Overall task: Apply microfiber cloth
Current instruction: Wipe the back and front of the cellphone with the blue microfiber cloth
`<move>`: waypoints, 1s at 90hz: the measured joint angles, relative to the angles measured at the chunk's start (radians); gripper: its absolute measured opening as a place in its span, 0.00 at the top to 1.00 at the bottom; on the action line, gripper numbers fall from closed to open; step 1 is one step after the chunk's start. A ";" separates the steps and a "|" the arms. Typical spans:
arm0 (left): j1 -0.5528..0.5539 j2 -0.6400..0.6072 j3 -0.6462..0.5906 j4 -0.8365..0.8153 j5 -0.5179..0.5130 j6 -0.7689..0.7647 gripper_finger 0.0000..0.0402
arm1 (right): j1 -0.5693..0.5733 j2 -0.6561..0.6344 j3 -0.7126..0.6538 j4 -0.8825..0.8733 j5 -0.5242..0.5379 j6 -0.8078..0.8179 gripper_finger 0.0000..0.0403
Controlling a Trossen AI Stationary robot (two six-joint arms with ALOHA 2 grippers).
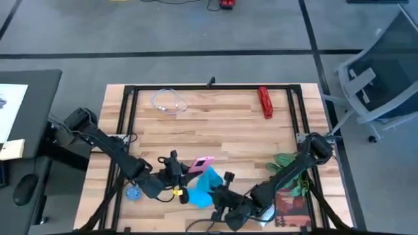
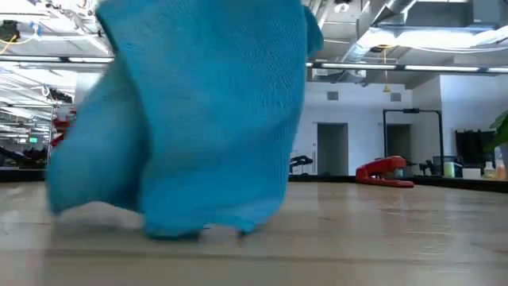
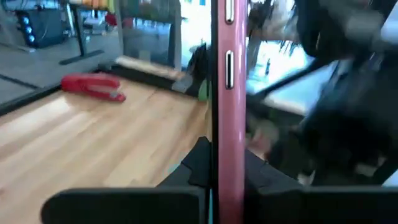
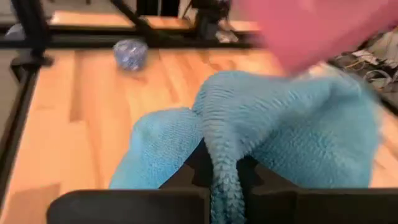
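One blue cloth [image 1: 202, 186] at the table's near edge, pinched between the right gripper [image 4: 224, 180] jaws, a fold of it running down between the fingers. Just to its left, the left gripper [image 3: 214, 180] is clamped on one pink phone [image 1: 201, 164], held on edge. One red stapler [image 1: 264, 102] far right, one small blue ball [image 1: 133, 193] near left. No writing readable anywhere.

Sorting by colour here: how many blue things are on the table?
2: the cloth near the front edge, pinched in the right tool, and a small blue ball front left. Others may be hidden.
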 joint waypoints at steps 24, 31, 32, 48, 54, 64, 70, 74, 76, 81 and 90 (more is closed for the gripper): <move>0.009 0.003 -0.003 -0.002 0.037 0.000 0.98 | -0.069 -0.005 0.002 0.317 0.018 -0.233 1.00; 0.010 0.003 -0.003 -0.003 0.041 0.001 0.98 | -0.094 -0.005 0.002 0.362 0.004 -0.275 1.00; 0.010 0.003 -0.003 -0.003 0.040 0.001 0.98 | -0.097 -0.005 0.002 0.364 0.003 -0.277 1.00; 0.012 0.002 -0.005 -0.016 0.039 0.014 0.98 | -0.116 -0.005 0.002 0.369 -0.009 -0.304 1.00; 0.012 0.002 -0.005 -0.015 0.050 0.014 0.98 | -0.104 -0.005 0.002 0.355 0.013 -0.306 1.00; 0.012 0.003 -0.005 -0.025 0.065 0.010 0.98 | -0.062 -0.021 0.002 0.270 0.147 -0.307 1.00; 0.009 0.003 -0.004 -0.029 0.077 0.007 0.98 | -0.038 -0.037 0.002 0.209 0.231 -0.294 1.00; 0.007 0.003 -0.004 -0.028 0.081 0.009 0.98 | -0.029 -0.044 0.002 0.172 0.264 -0.269 1.00; 0.007 0.003 -0.004 -0.029 0.084 0.012 0.98 | -0.026 -0.045 0.002 0.158 0.269 -0.257 1.00; 0.007 0.003 -0.004 -0.035 0.092 0.015 0.98 | -0.026 -0.046 0.002 0.147 0.267 -0.232 1.00; 0.006 0.003 -0.004 -0.040 0.100 0.022 0.98 | -0.040 -0.044 0.002 0.169 0.204 -0.197 1.00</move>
